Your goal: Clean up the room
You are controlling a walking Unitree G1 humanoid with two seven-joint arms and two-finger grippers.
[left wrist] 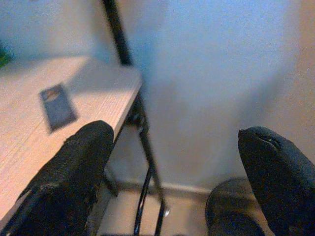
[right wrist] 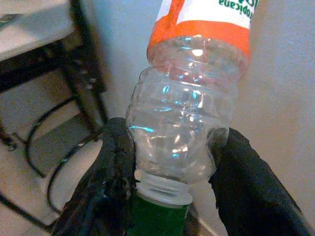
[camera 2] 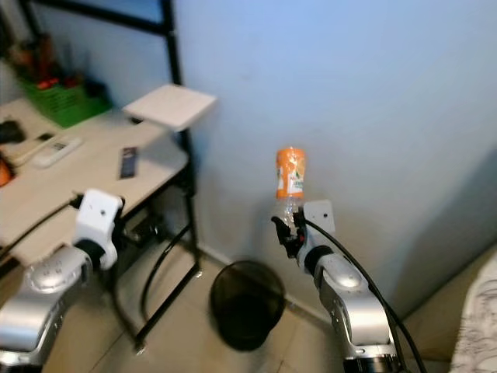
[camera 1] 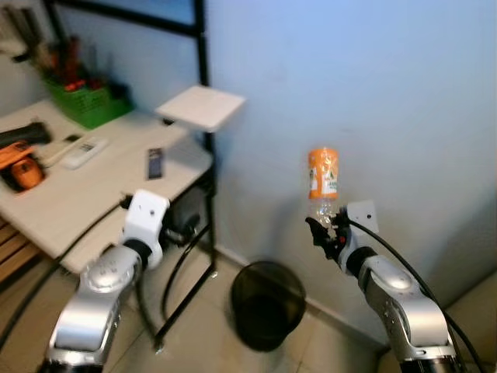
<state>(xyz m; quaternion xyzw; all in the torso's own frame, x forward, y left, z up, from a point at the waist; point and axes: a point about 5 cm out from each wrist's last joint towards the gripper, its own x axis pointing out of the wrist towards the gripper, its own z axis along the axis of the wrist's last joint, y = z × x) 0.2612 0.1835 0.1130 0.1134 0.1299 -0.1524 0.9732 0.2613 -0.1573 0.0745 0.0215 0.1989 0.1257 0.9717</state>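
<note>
Light wooden desk (camera 1: pixel 93 194) stood on the robot's left against a pale blue wall (camera 1: pixel 373 93), carried on a black metal frame (camera 1: pixel 203 70). On the desk: a green basket (camera 1: pixel 87 105) of tools at the back, a white remote (camera 1: pixel 84 152), a small dark flat item nearer the edge, and an orange-and-black tool (camera 1: pixel 22 172) at the far left. A white square board (camera 1: pixel 200 106) sat raised at the desk's back corner, beside the frame upright. Black cables (camera 1: pixel 182 264) looped under the desk, down by its leg.

On the tiled floor (camera 1: pixel 202 326), a black mesh bin (camera 1: pixel 266 305) stood near the wall, between the desk leg and the right arm. Its mouth was open and nothing lay over it.

Right gripper (camera 1: pixel 326 231) was raised in front of the wall, its fingers (right wrist: pixel 110 182) pinching the neck end of a clear plastic bottle (camera 1: pixel 323 183) with an orange label. The bottle was held upside down, green cap (right wrist: pixel 157 219) down between the fingers, body standing up above the gripper. It hung higher than the bin and off to the bin's right, not directly over the opening.

Left gripper (left wrist: pixel 177 172) was held up beside the desk's front corner, fingers (left wrist: pixel 74 177) spread wide with nothing between them; through the gap the desk leg and the bin's rim were visible.
</note>
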